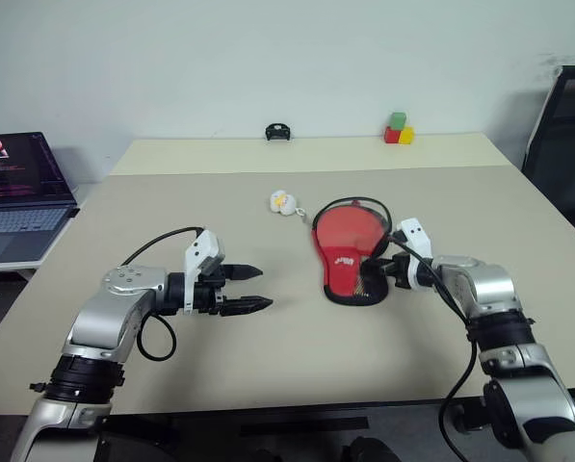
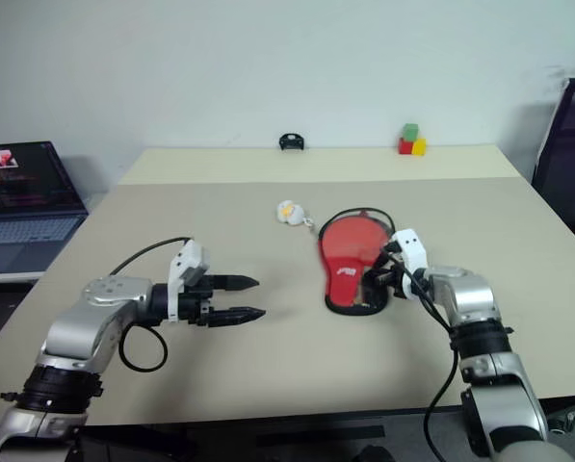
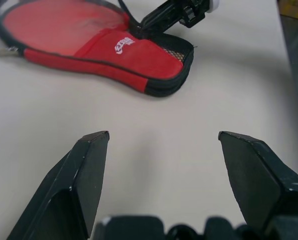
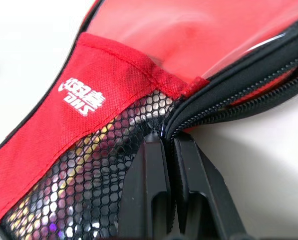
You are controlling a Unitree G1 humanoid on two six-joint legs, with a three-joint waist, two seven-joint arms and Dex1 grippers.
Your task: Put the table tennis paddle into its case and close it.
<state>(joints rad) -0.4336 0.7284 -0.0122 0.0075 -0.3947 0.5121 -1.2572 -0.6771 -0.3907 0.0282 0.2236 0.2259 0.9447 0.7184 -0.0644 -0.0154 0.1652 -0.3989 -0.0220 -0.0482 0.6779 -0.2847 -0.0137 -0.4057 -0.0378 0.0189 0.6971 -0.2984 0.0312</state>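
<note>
Case lying red side up mid-table, its narrow handle end toward me.

On my left, the left gripper [image 1: 252, 290] hovers over bare table [image 1: 268, 356] with its two black fingers spread wide and nothing between them, pointing rightward at the case. The case [image 1: 348, 252] lies flat, well apart from that gripper; its long axis runs from the round end, away from me, to the narrow mesh-pocket end nearest me, tilted slightly. Its zip edge gapes along the right side. I cannot make out the paddle itself. On my right, the right gripper [image 1: 379, 271] has its fingers pressed together at the zip seam beside the mesh pocket [image 4: 84, 185]; whether they pinch fabric or the zip pull I cannot tell.
</note>
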